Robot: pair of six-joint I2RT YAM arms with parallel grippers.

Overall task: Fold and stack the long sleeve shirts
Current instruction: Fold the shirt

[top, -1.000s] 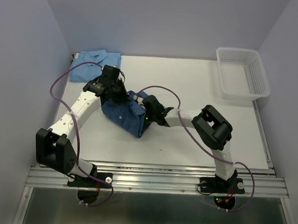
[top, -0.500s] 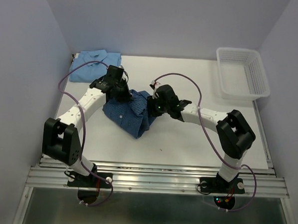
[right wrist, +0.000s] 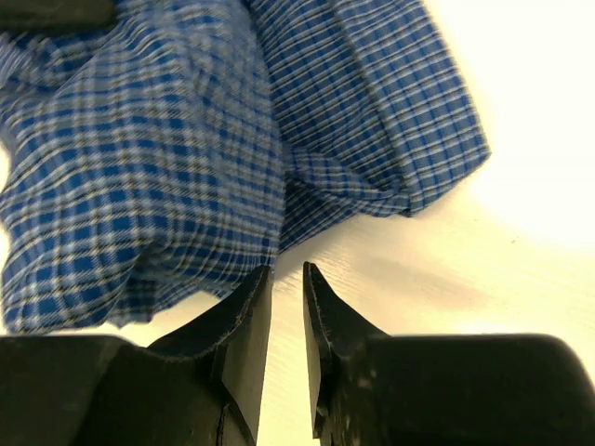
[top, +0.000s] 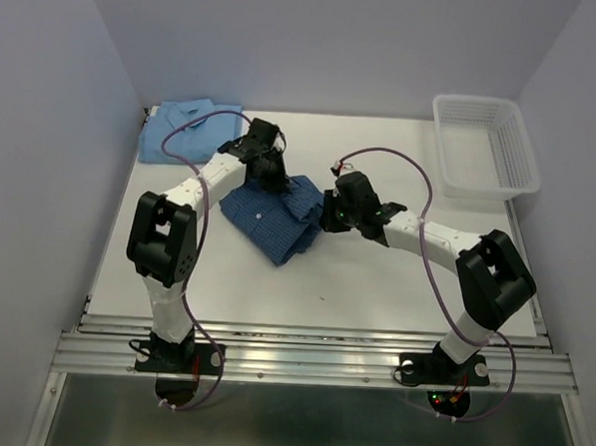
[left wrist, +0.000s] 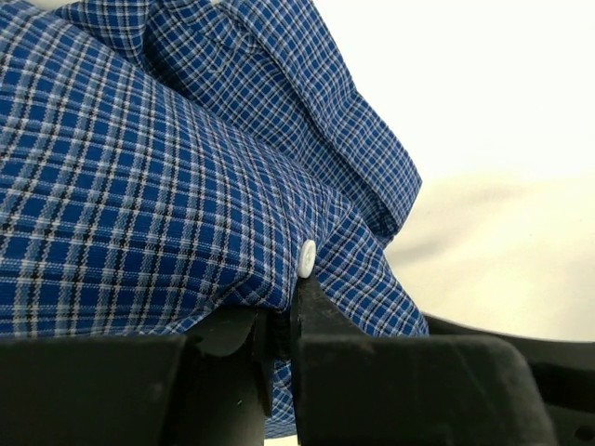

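Light blue shirt lies folded at the counter's far left corner. Checked shirt sits mid-counter, apparently folded, not yet stacked. My left hand pinches it. My right hand is slightly open at its edge; it grips nothing.

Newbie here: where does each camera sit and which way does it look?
Top external: above and behind, looking down: table, left arm, right arm, light blue shirt, white mesh basket.
Left wrist: on the left arm, looking past the left gripper, shut on the dark blue checked shirt.
Right wrist: on the right arm, looking past the right gripper at that shirt's edge.
Shared: all show that shirt.
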